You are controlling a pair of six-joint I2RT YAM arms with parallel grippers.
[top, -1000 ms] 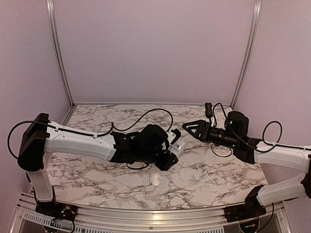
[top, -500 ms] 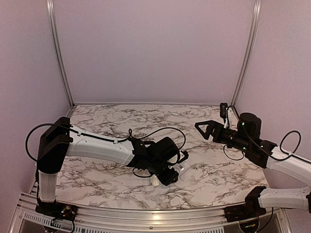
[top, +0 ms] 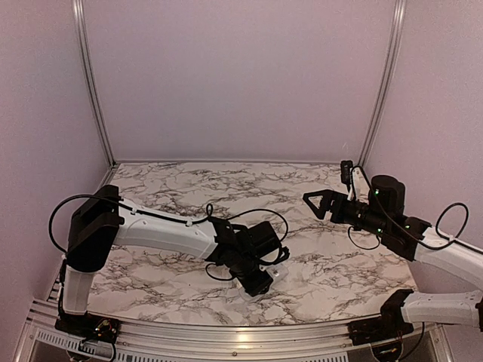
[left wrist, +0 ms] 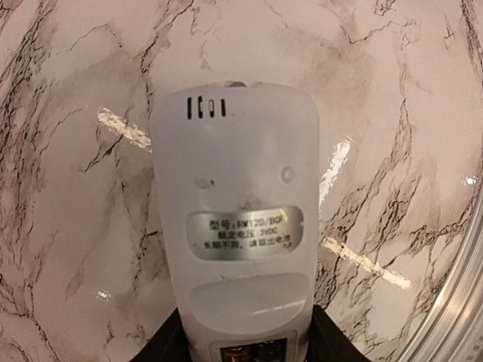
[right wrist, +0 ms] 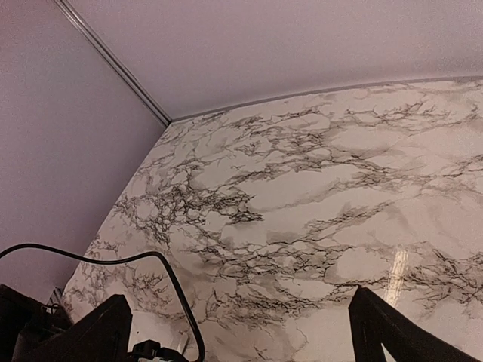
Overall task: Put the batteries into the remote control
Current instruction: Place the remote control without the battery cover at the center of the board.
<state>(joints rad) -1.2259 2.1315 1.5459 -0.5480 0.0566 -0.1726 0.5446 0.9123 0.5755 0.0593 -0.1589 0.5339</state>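
Note:
The white remote control (left wrist: 234,219) fills the left wrist view, plain back up with a silver label, held just above the marble table (left wrist: 392,113). My left gripper (left wrist: 246,348) is shut on its lower end, a black finger on each side. The battery compartment at the bottom edge is uncovered, and the batteries (left wrist: 256,352) lie in it side by side, one brownish and one dark. In the top view the left gripper (top: 258,277) is low near the table's front, with a bit of the remote (top: 278,270) showing. My right gripper (top: 317,202) is open and empty, raised at the right.
A black cable (right wrist: 162,286) from the left arm loops across the lower left of the right wrist view. The table's metal front rail (top: 241,332) lies close below the left gripper. Aluminium posts (top: 90,83) stand at the back corners.
My left arm has carried the remote from mid-table down toward the front edge and lower. My right gripper pulled back to the right a second ago and has since stayed still.

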